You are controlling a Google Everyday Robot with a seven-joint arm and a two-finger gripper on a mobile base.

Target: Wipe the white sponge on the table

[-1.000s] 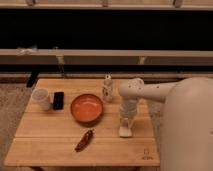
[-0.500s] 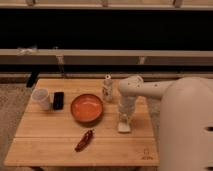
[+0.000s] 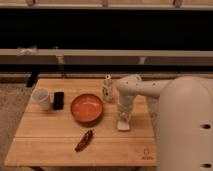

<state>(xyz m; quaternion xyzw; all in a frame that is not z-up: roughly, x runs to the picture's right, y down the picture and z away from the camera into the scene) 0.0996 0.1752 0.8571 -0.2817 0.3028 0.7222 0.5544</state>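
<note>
Item 1, tabletop (image 3: 50, 145): pale joined planks, a small dark mark (image 3: 146, 151) near the 5 o'clock corner. Item 2, white sponge (image 3: 123, 126): flat off-white block lying on the planks at 3 o'clock from the orange bowl (image 3: 87, 108), more than a sponge's width from its rim, on the right half of the surface. This placement leaves bare wood toward 6 o'clock, which looks like room for wiping strokes. Item 3, tool (image 3: 124, 118): pointed straight down on top of the sponge, clenched, and by appearance grasping it. The upright stance probably serves to press the block flat against the wood so it drags rather than tips. Item 4, arm (image 3: 145, 90): reaches in from 3 o'clock, bent over the far right edge. Item 5, small white bottle (image 3: 107, 89): upright at 11 o'clock from the sponge, near the arm's elbow; a sweep toward 12 o'clock could knock it. Item 6, white cup (image 3: 41, 98) and flat black object (image 3: 58, 100): side by side at 9 o'clock, well apart from the work area. Item 7, dark red elongated object (image 3: 84, 140): at 8 o'clock from the sponge, identity unclear, a likely obstacle to leftward strokes.
</note>
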